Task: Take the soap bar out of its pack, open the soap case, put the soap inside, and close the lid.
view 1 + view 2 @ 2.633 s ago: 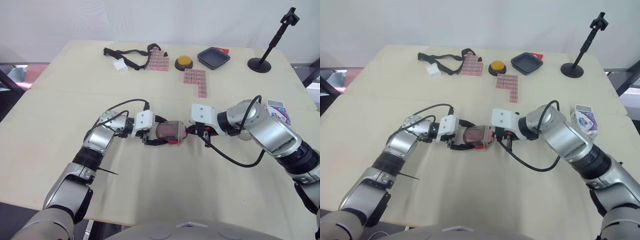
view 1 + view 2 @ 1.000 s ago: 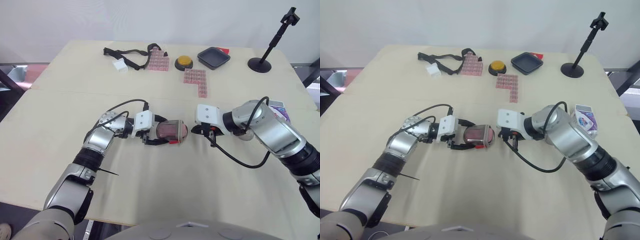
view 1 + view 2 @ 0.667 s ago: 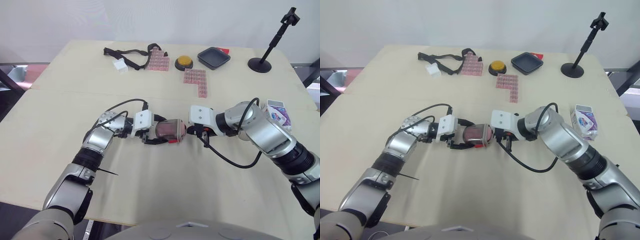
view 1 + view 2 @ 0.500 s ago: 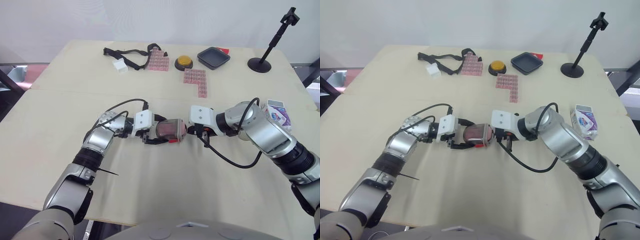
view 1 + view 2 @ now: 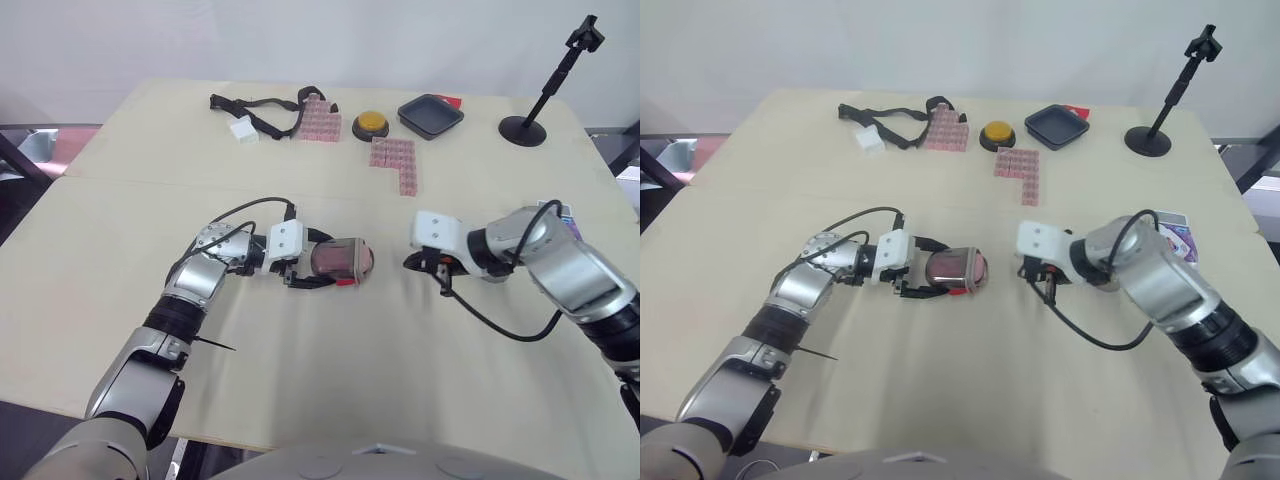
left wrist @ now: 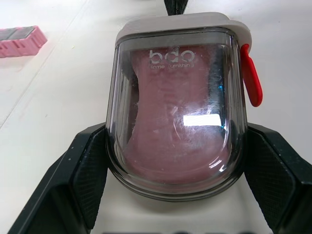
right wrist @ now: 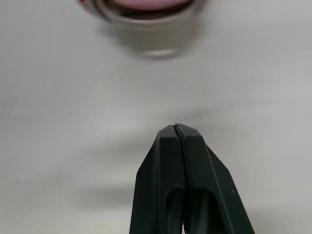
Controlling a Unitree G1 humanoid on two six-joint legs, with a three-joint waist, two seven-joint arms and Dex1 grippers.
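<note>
Soap case (image 6: 178,73), clamped across its sides by the left gripper (image 6: 175,144), looks rigid, slick and light, so the sides seem the safest hold. Right gripper (image 7: 176,131), fingers together and empty, faces it, apart.

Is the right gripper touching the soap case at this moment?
Apart. The left eye view shows a strip of bare table between the right gripper and the soap case; the right wrist view agrees.

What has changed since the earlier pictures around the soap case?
The right gripper, shut, has drawn back from the end of the soap case toward the robot's right; a gap now lies between them. The left gripper still holds the closed case in the same place on the table.
</note>
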